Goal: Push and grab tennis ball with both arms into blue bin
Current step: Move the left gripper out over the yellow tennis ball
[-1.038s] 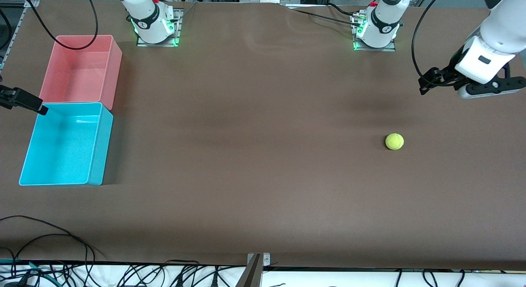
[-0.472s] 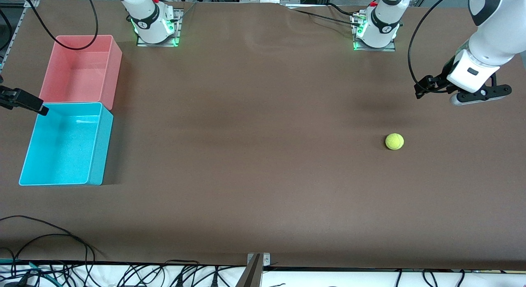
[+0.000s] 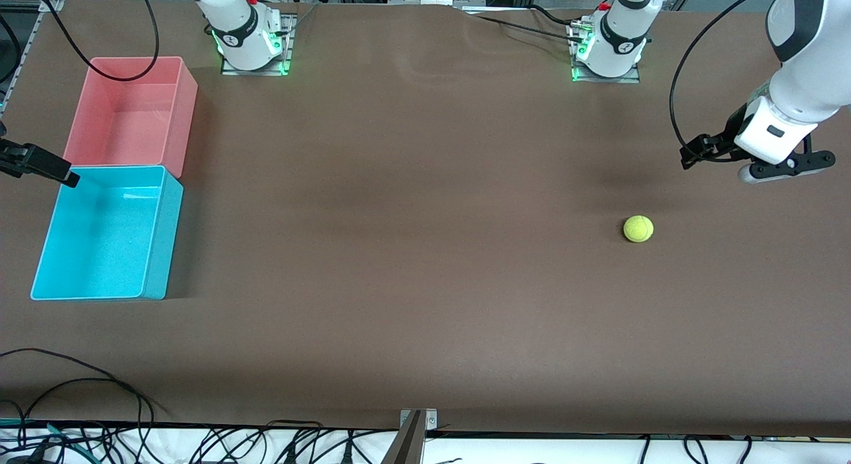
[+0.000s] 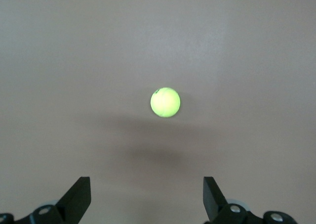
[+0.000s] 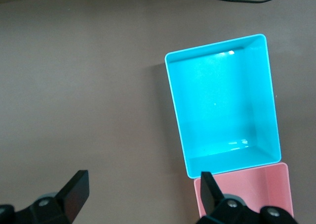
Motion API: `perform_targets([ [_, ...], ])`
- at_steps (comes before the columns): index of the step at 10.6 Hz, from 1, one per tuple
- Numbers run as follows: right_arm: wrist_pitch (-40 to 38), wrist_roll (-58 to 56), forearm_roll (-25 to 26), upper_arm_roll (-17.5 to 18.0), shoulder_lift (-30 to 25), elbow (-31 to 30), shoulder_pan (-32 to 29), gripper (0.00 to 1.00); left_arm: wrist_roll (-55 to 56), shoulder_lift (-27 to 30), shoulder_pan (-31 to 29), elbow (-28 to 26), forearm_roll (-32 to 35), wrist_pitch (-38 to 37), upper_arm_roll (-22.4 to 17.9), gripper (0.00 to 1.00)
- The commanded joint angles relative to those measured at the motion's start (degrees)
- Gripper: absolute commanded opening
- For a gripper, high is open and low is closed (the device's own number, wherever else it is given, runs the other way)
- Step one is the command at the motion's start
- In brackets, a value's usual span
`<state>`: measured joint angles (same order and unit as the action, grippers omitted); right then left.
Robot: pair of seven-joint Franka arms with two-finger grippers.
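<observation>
The left gripper (image 4: 146, 199) hangs over bare table (image 3: 425, 284) with jaws spread wide, holding nothing; the tennis ball (image 3: 638, 229) lies nearby. The right gripper (image 5: 140, 194), equally wide and empty, hangs beside the blue bin (image 3: 100, 234).

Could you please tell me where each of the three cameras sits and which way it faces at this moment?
Front view: high across the table, facing both arms' bases; shows the tennis ball, blue bin, pink bin, left gripper.
Left wrist view: on the left arm, looking down past its open fingers at the ball.
Right wrist view: on the right arm, looking down past open fingers at both bins.
Shared: ball, bins.
</observation>
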<state>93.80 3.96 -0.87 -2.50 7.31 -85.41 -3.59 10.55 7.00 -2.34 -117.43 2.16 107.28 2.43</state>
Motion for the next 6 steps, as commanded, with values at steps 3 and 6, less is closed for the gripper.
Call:
perform_targets([
  [3, -0.7, 0.7, -0.2, 0.4, 0.1, 0.4, -0.3, 1.00, -10.6, 0.3, -1.5, -10.3, 0.7, 13.6, 0.4, 1.00],
  [6, -0.7, 0.7, -0.2, 0.4, 0.1, 0.4, -0.3, 1.00, -19.1, 0.3, -3.2, -14.2, 0.4, 18.9, 0.4, 1.00],
])
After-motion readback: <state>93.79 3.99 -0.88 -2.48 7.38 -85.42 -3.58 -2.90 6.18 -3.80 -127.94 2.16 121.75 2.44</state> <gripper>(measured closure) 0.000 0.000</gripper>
